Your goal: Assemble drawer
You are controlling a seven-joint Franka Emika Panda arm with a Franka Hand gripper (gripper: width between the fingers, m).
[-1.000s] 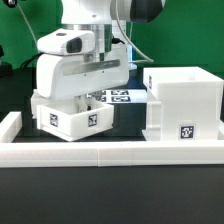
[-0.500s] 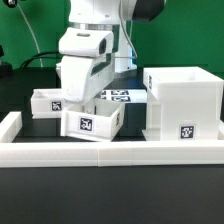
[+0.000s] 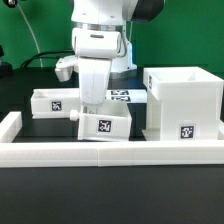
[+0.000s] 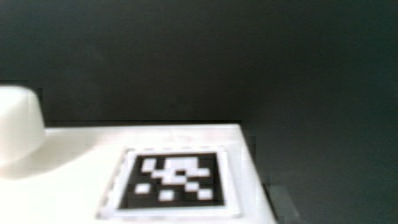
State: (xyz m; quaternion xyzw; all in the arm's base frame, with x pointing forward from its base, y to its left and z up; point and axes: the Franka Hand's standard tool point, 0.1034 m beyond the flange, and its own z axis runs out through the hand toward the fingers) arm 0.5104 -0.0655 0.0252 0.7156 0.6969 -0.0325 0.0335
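Observation:
In the exterior view my gripper reaches down into a small white tray with a square tag on its front. It is shut on the tray's wall and holds the tray tilted, just behind the front wall. A second small tray lies to the exterior view's left. The tall boxy housing stands to the right, open side up, a short gap from the held tray. The wrist view shows a white tagged surface close up over the dark table; my fingertips do not show there.
A long low white border wall runs along the front, with a corner post at the left. The marker board lies behind the held tray. A green backdrop and cables are at the back.
My gripper has turned the small tray in place. The hand has turned about its upright axis. The second tray at the left is now uncovered.

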